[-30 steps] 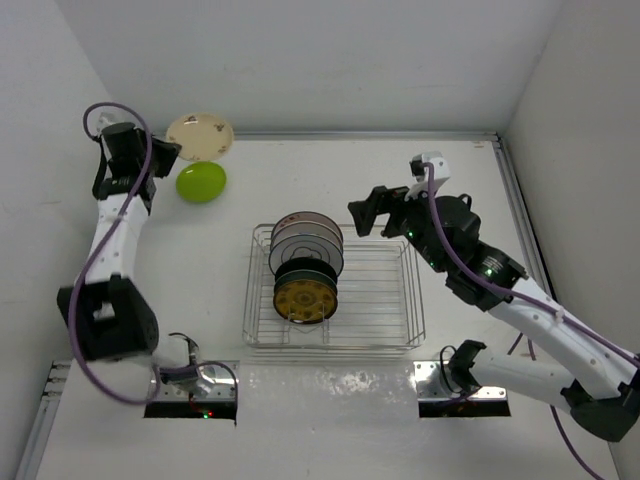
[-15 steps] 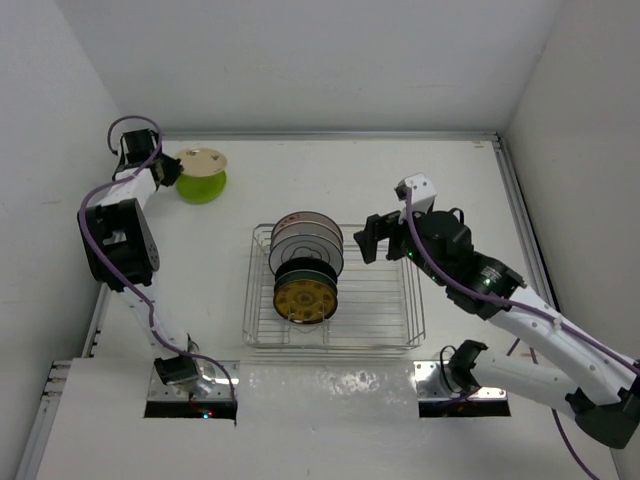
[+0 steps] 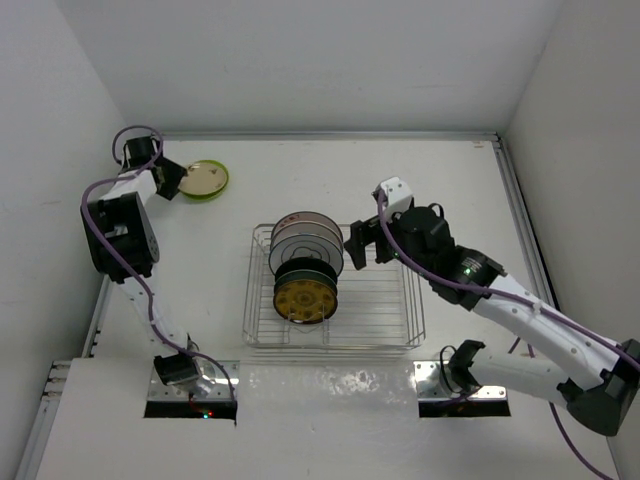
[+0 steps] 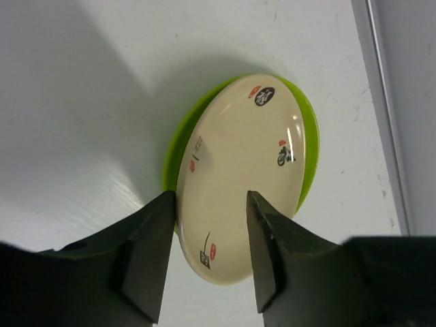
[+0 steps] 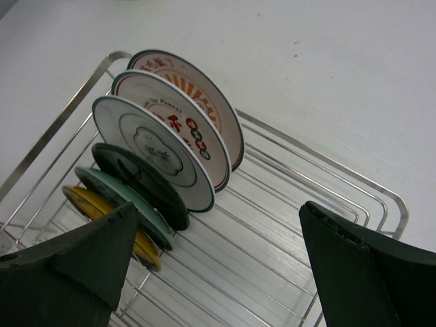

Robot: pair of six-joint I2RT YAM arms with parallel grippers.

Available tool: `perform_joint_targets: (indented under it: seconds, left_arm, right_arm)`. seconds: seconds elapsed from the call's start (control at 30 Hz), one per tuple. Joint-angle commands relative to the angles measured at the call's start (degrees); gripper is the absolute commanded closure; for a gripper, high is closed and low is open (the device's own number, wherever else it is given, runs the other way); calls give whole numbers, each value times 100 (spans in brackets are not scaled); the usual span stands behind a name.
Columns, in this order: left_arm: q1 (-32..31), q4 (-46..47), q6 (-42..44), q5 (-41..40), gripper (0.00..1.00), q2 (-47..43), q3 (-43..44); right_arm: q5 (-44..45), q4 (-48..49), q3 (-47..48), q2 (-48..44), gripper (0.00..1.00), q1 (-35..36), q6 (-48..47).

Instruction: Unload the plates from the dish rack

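A tan plate (image 4: pixel 238 170) with small red and black marks lies face up on the lime green plate (image 4: pixel 311 136), at the table's far left (image 3: pixel 203 178). My left gripper (image 4: pixel 210 199) is open, a finger on each side of the tan plate's near edge. The dish rack (image 3: pixel 415 300) holds several upright plates (image 3: pixel 306 262): red-orange patterned (image 5: pixel 204 95), white ones, black, teal and yellow. My right gripper (image 5: pixel 218 211) is wide open just right of that row, above the rack's bars (image 5: pixel 272 259), touching nothing.
White walls close in the table on the left, back and right. A metal strip (image 4: pixel 381 102) runs along the table edge near the stacked plates. The rack's right half holds no plates.
The left gripper lowered the tan plate onto the green one and opened its jaws. The right arm moved down beside the row of plates in the rack.
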Motion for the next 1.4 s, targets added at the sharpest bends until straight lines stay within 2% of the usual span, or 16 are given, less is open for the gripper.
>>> perform_joint_targets:
  seconds: [0.0, 0.07, 0.1, 0.17, 0.23, 0.37, 0.47, 0.53, 0.57, 0.6, 0.7, 0.8, 0.9, 1.07, 1.17, 1.37]
  left_arm:
    - [45, -54, 74, 105, 46, -44, 389]
    - [37, -273, 74, 53, 32, -70, 416]
    - [28, -388, 65, 0, 19, -70, 494]
    - [10, -686, 161, 9, 7, -1, 644]
    - [-69, -1246, 337, -114, 0, 166, 1065]
    - [-95, -1934, 434, -596, 0, 142, 1488]
    - [-95, -2129, 435, -738, 0, -376, 1409]
    - [-95, -2060, 487, -695, 0, -1050, 1164]
    - [-95, -1998, 531, -538, 0, -1333, 1015]
    - [-95, -1910, 696, -397, 0, -1606, 709]
    - [-139, -1857, 1293, 385, 0, -2731, 137]
    - [-376, -1655, 1926, 624, 0, -4353, -820]
    - [-491, -1532, 2270, 825, 0, -5209, -1919]
    - [-614, -610, 2271, 1325, 0, -6976, -4070]
    - [-623, -600, 2386, 1161, 0, -7426, -4548]
    - [-675, -688, 2465, 1327, 0, -7682, -4479]
  right_arm:
    - [-460, 62, 184, 173, 1, -10, -315]
    - [-620, -51, 289, 253, 1, -10, -395]
    - [-690, -113, 351, 296, 1, -10, -491]
    - [-910, -436, 604, 551, 1, -10, -597]
    - [-1207, -710, 912, 910, 1, -1, -799]
    - [-1762, -1080, 1107, 1272, 1, 191, -1247]
    - [-1632, -1186, 1265, 1500, 3, 762, -1756]
    - [-1491, -1247, 1388, 1658, 11, 1261, -2327]
    - [-1412, -1248, 1414, 1842, 15, 1352, -2459]
    - [-1420, -1239, 1432, 1922, 23, 1413, -2669]
    - [-1507, -1055, 1389, 2116, 32, 1511, -2926]
    - [-1840, -555, 1047, 2055, 32, 1519, -3137]
    - [-2104, -395, 940, 2028, 32, 1519, -3304]
    - [-2685, -333, 817, 2011, 28, 1519, -3778]
    - [-2765, -333, 747, 2020, 24, 1511, -3954]
    - [-2878, -272, 676, 2081, 24, 1353, -4166]
